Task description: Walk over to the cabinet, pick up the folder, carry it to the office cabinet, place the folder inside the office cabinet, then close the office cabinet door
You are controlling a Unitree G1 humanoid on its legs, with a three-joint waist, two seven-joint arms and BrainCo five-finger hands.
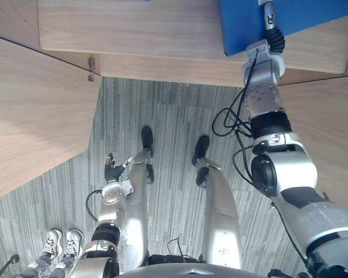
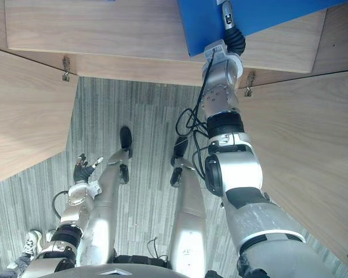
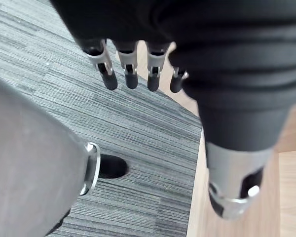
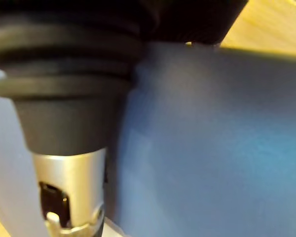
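Note:
The blue folder point(image 1: 243, 23) lies flat at the right end of the open office cabinet's wooden shelf point(image 1: 133, 29), its near corner just short of the shelf's front edge. My right hand point(image 1: 269, 17) reaches up to it with the thumb pressed on the folder's top face point(image 4: 212, 123); the fingers are hidden under it. My left hand point(image 1: 112, 171) hangs low beside my left leg, away from the cabinet, with its fingers point(image 3: 128, 74) relaxed and nothing in them.
The cabinet's left door point(image 1: 35, 116) and right door point(image 1: 330, 133) stand swung out on either side of me, over grey striped carpet point(image 1: 174, 116). A person's white shoes point(image 1: 64, 243) stand at the lower left.

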